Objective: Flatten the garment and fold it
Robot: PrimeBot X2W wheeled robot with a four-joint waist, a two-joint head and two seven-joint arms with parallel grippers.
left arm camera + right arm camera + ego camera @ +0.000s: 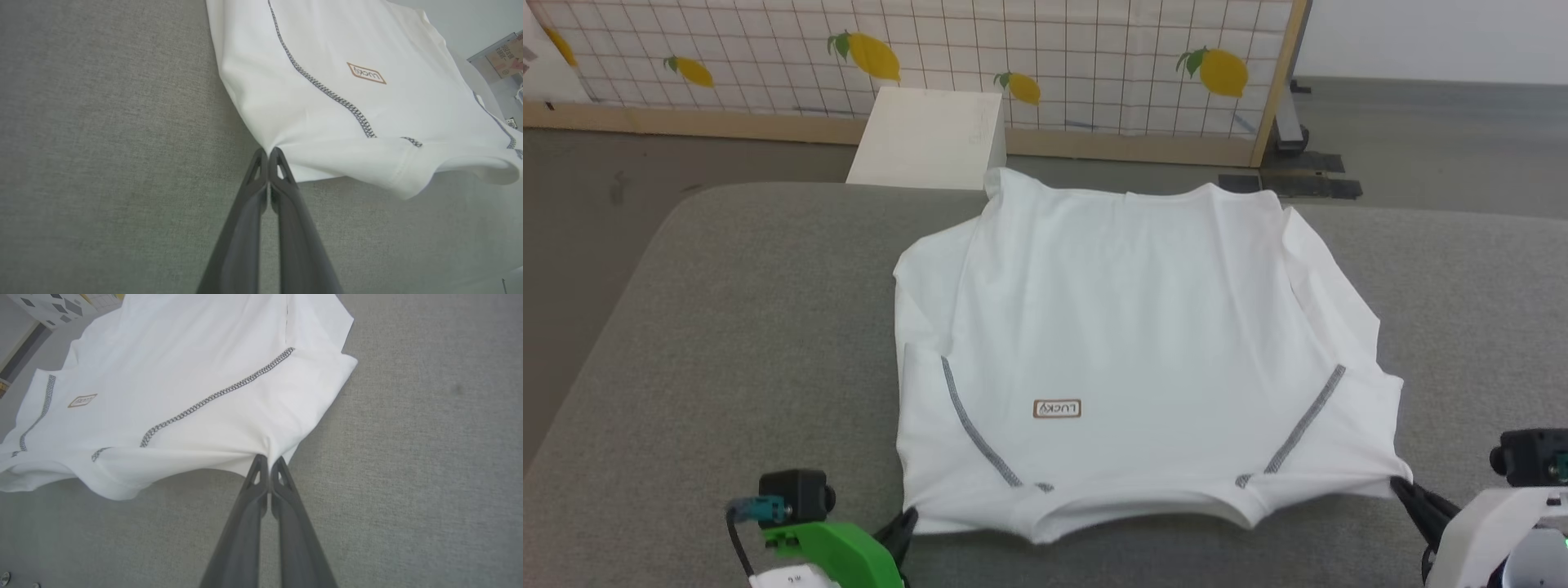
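Head view has the garment spread on the grey padded surface, neckline toward the robot and hem at the far edge, close to a white box that stands before a lemon-printed screen; the small brown-bordered patch reads upside down from here (the letters LUCKY are legible), and two dark zigzag seams slant in toward the neckline. The left gripper is pinched tight on the near left corner of the cloth; the right gripper is pinched tight on the near right corner; the fabric draws into small puckers at both tips. Left wrist view shows its two fingers pressed together with the cloth nipped between the tips; right wrist view shows the same on its side; between the two grips the near edge sags, with shadow on the surface beneath it.
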